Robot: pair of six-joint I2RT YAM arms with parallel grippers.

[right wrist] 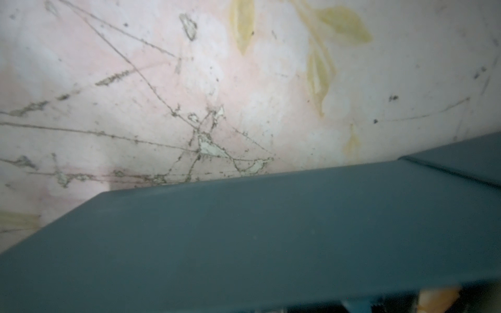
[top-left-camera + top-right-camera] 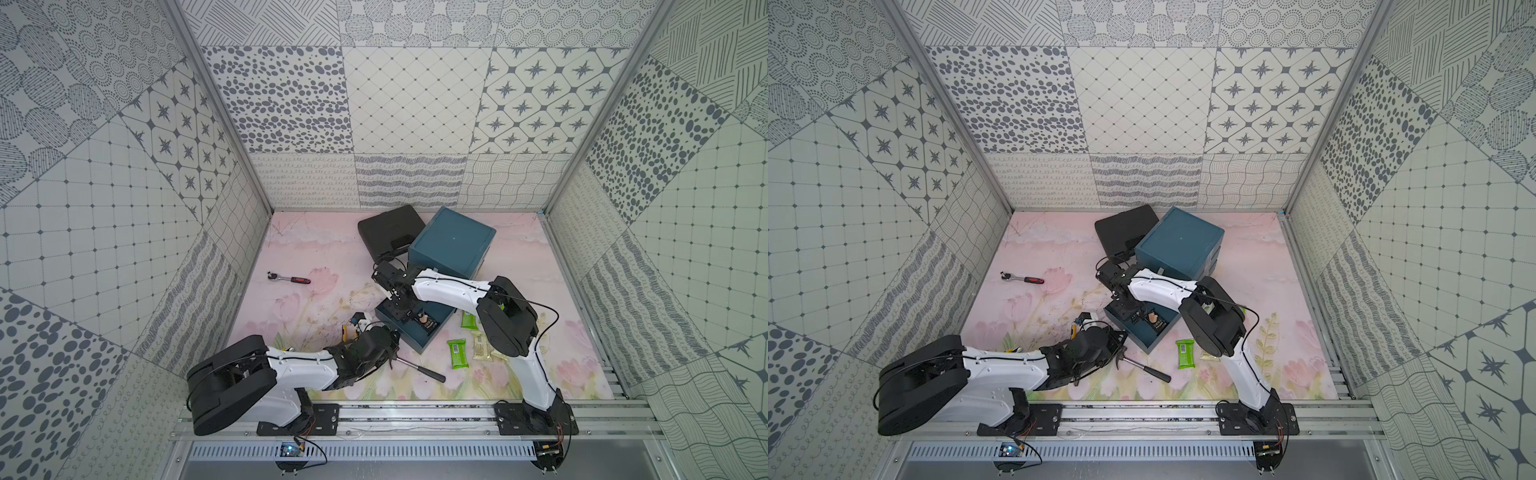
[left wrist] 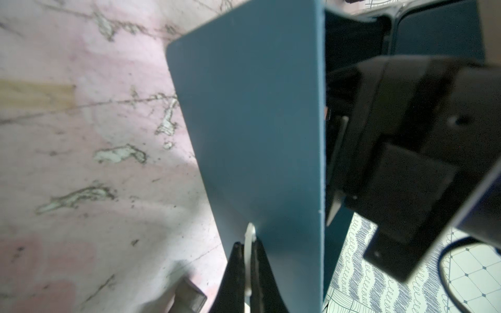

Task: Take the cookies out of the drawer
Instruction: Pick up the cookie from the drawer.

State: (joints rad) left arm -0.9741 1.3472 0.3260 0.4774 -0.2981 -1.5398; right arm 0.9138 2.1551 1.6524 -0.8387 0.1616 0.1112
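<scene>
One black cookie packet (image 2: pixel 428 325) flat on the floor of the open drawer (image 2: pixel 399 330), tan cookie picture up; probably the last one inside, though the right arm hides part of the drawer. Three green packets (image 2: pixel 457 353) and a few beige packets (image 2: pixel 481 347) out on the surface (image 2: pixel 324 257), just beside the drawer on the right.

Right hand (image 2: pixel 404 316) down inside the drawer, just beside the black packet; touching or not, hard to say; width of its opening not to be told from these views, nor any hold on the packet. Left hand (image 3: pixel 245 248) pinched fully shut on the white loop (image 3: pixel 249 233) at the drawer front, near the hammer (image 2: pixel 419 370).

Step in hand, most likely: gripping the black packet. Thin, flat and slick by the look of it, so likely to slide. Press one fingertip down at an edge and close across the short side; steady the drawer with the left hand against any shove; lift straight up until clear of the drawer wall; only then swing right and set down near the green packets, not on top of them.
</scene>
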